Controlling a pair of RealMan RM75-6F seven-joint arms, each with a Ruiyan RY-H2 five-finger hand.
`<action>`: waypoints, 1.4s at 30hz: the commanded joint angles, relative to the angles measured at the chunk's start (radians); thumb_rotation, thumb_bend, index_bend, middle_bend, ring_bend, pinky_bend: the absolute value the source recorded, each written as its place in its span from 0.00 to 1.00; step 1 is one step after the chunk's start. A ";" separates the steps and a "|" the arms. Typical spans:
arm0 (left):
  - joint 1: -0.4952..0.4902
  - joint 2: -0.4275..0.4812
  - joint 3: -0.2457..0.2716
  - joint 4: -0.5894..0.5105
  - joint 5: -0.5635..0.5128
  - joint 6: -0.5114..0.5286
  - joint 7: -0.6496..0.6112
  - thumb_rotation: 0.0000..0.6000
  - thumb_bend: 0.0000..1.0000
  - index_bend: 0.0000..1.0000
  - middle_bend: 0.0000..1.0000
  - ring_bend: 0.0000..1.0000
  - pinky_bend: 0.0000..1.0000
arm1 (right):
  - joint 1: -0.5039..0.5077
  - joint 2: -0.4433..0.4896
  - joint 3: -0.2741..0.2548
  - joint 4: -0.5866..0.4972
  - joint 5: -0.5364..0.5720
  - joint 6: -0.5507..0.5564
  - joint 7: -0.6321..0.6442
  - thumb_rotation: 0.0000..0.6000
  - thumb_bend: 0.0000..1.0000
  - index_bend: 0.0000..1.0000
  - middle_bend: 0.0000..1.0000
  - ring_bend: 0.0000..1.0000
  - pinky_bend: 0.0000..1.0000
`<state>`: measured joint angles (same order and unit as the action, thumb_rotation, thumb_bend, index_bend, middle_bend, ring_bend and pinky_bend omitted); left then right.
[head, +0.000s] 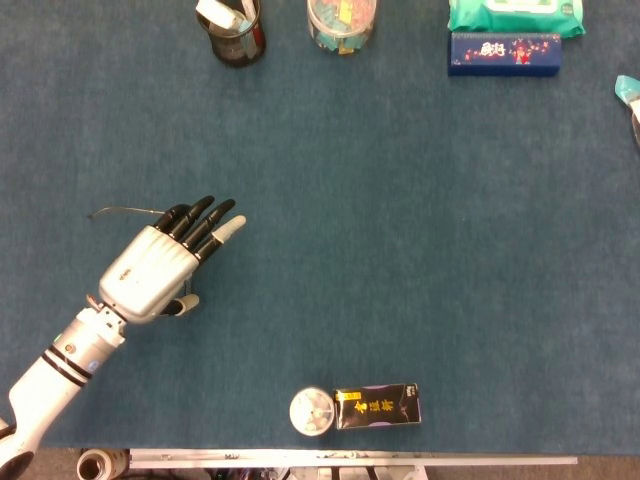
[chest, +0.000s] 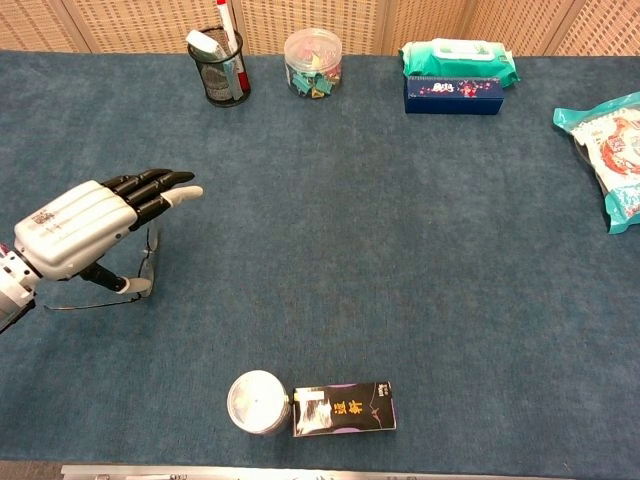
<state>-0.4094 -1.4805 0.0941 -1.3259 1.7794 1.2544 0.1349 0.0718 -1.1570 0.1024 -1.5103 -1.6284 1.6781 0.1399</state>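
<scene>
While the left hand (chest: 85, 228) hovers with fingers extended, holding nothing, the glasses (chest: 142, 275) lie directly beneath it; no right hand is visible.

Glasses (chest: 140, 285) mostly hidden beneath the left hand (head: 152, 272); only one temple arm shows beyond the fingers (head: 205, 222) in head view. Whether the fingers touch the frame cannot be told. Snack bag (chest: 612, 150) cut off by picture edge.

Illegible print on black box (head: 377, 406)
</scene>
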 joint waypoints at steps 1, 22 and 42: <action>-0.007 -0.002 -0.001 -0.003 0.002 -0.004 0.004 1.00 0.06 0.00 0.00 0.00 0.17 | 0.000 0.000 0.000 0.000 0.001 0.000 0.000 1.00 0.21 0.29 0.42 0.31 0.30; -0.023 0.065 -0.014 -0.078 -0.004 0.022 0.072 1.00 0.06 0.00 0.00 0.00 0.17 | -0.004 0.006 0.000 -0.004 -0.003 0.007 0.007 1.00 0.21 0.29 0.42 0.31 0.30; -0.013 0.028 0.006 0.016 -0.037 -0.009 0.053 1.00 0.06 0.00 0.00 0.00 0.17 | -0.001 0.002 0.002 -0.003 0.002 -0.001 0.000 1.00 0.21 0.29 0.42 0.31 0.30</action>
<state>-0.4215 -1.4514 0.0990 -1.3094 1.7408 1.2460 0.1862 0.0706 -1.1548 0.1040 -1.5135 -1.6260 1.6776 0.1395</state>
